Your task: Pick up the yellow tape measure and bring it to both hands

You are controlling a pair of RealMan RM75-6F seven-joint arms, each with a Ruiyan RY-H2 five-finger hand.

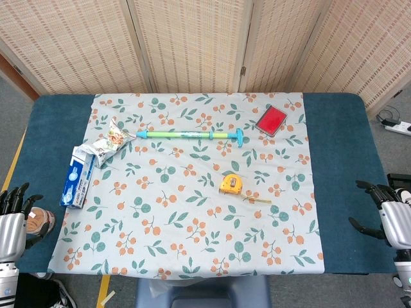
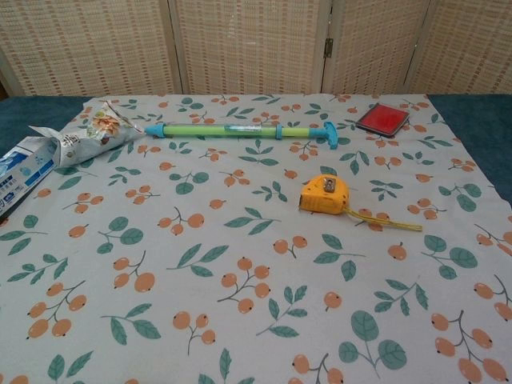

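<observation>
The yellow tape measure (image 1: 231, 184) lies on the floral cloth right of the middle, with a short length of yellow tape (image 1: 258, 200) pulled out toward the right. In the chest view the tape measure (image 2: 324, 194) sits at mid-height, its tape (image 2: 386, 221) trailing right. My left hand (image 1: 14, 215) hovers at the table's left edge, fingers apart, holding nothing. Off the right edge my right hand (image 1: 389, 213) is likewise spread and empty. Both hands are far from the tape measure. Neither hand shows in the chest view.
A green and blue pump-like tool (image 1: 191, 135) lies across the back of the cloth. A red flat box (image 1: 271, 120) sits at the back right. A snack bag (image 1: 109, 142) and a blue-white box (image 1: 77, 176) lie at the left.
</observation>
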